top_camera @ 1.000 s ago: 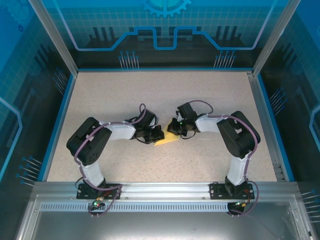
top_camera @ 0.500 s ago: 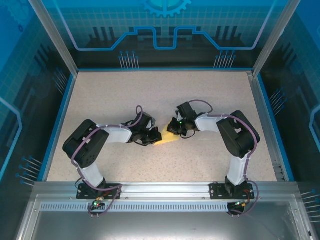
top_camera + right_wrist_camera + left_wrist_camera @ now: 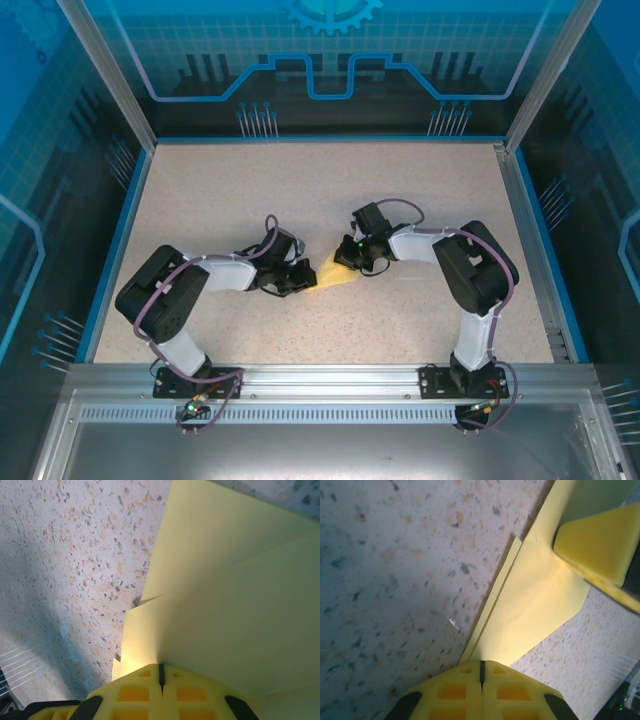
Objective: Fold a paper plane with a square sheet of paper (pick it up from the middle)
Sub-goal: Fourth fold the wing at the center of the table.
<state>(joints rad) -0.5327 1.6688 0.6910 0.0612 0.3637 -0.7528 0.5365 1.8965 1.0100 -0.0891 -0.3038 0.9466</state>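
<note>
On speckled table (image 3: 300, 190) | folded yellow paper (image 3: 335, 276) central | blue walls (image 3: 330, 60) around

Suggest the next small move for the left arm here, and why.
Probably slide the left gripper, jaws shut, along the long edge of the folded paper to flatten it. The layers there sit offset, and the shut right gripper is at the other end, seemingly pinning it.

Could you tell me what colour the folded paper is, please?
The paper is plain yellow, best seen in the right wrist view.
</note>
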